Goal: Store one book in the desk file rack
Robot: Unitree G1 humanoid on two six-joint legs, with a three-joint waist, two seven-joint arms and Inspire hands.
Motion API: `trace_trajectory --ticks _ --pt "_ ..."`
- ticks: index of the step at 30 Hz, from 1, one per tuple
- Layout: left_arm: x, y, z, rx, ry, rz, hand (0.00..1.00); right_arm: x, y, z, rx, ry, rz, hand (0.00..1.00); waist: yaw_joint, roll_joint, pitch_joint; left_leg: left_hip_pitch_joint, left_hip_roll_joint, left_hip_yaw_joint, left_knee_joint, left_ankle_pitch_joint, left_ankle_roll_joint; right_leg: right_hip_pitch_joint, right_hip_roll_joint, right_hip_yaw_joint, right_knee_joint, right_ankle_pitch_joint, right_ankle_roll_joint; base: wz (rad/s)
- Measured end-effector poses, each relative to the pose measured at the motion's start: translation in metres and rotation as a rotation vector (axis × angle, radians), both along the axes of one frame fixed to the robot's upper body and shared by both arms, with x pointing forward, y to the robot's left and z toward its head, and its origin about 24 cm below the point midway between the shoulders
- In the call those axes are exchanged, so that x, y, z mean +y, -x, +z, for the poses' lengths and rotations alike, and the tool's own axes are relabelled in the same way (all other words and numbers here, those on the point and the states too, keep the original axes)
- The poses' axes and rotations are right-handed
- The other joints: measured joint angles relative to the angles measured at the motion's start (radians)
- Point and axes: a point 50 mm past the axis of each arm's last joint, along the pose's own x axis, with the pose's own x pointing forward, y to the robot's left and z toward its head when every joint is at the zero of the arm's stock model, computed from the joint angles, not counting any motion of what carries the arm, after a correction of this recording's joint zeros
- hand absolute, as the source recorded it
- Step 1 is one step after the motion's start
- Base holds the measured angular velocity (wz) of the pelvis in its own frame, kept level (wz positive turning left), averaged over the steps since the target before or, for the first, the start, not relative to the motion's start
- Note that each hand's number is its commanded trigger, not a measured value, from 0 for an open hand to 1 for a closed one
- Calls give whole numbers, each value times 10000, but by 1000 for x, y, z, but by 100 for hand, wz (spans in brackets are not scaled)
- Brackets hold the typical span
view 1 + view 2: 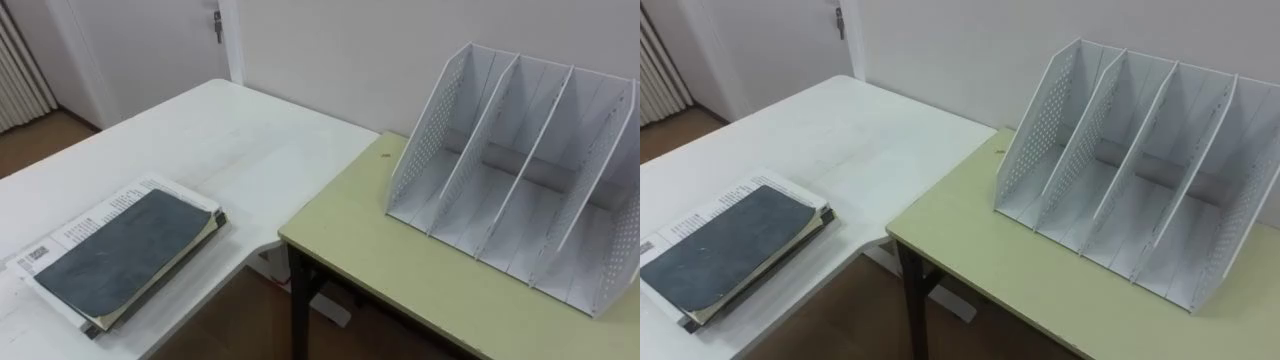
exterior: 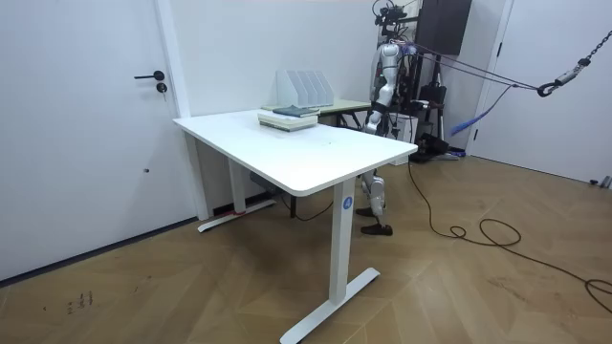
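Observation:
A stack of books lies on the white table [image 1: 215, 135] at my left, topped by a dark grey book [image 1: 125, 245] with a white printed one under it. The white file rack [image 1: 520, 170] stands on the green desk [image 1: 400, 275] at my right, by the wall. It has several upright slots with perforated dividers, all empty, opening towards me. In the room view I stand behind the white table, at the room view's right of the rack [image 2: 304, 88] and the book stack [image 2: 287, 118]. My left hand [image 2: 369, 120] hangs by my side, away from the books.
The white table's edge runs right up against the green desk. A door [image 2: 105, 115] is in the wall past the white table. Behind me stand dark equipment [image 2: 435, 57] and a cable across the floor [image 2: 478, 229].

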Motion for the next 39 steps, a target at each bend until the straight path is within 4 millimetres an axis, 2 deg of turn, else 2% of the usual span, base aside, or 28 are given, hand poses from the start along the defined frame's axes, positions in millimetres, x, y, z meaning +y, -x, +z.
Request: trace_trajectory --ticks 29,35,39 --pt "-1 -7 1 -460 -369 -100 0 1 -5 -1 -440 -173 -23 0 -40 -101 39 -1 -16 -1 -3 0 1 -75 -75 26 0 -1 7 0" --pt "-6 -24 4 -852 -705 -1863 0 2 -17 -1 -958 -174 209 0 -97 -82 57 -73 -40 17 7 2 4 -154 -114 -13 17 -2 33 2" --pt "-16 -42 9 -1321 -1102 -3857 0 2 -24 -1 -1338 -201 476 0 -115 -118 76 -169 -49 95 37 4 6 -265 -138 -6 82 -5 42 -1"
